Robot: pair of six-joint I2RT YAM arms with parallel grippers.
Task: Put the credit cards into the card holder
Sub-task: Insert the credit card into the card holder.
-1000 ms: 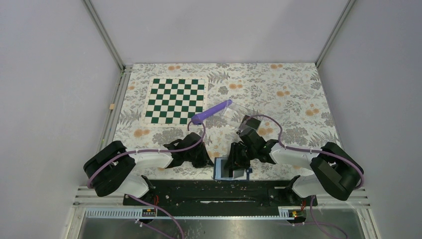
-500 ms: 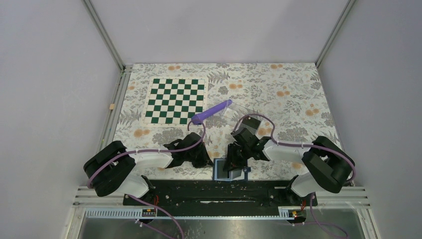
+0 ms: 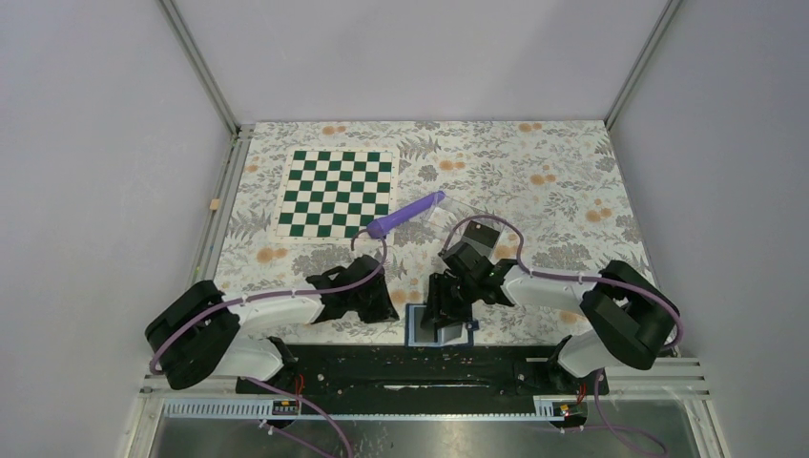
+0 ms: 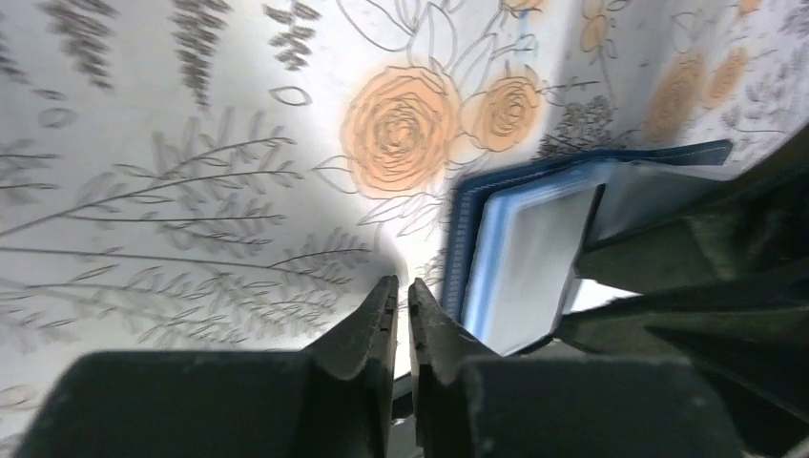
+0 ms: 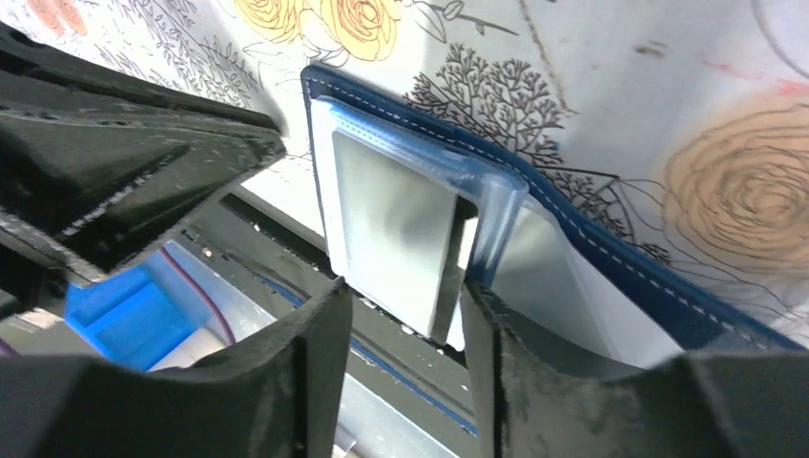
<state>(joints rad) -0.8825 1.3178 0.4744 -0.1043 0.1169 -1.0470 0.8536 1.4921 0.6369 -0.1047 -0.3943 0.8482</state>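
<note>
**One card is partway into the blue card holder.**

The big table [image 3: 572, 172] has a cloth with flowers on it. A green and white checkered square mat [image 3: 336, 194] lies near the far left corner, and a long purple plastic stick [image 3: 405, 214] lies just beside it. The small navy-blue folding card holder [image 5: 611, 258] lies open at the near edge, about the middle. A shiny grey flat card [image 5: 391, 229] has its top tucked under a pale see-through pocket, and its bottom sticks out. The right gripper [image 5: 401, 315] is open at the bottom end of this card. The left gripper [image 4: 403, 283] is just beside the card holder, its fingers pressed almost together on nothing. I think the card needs one more push in. No other cards show.
</note>
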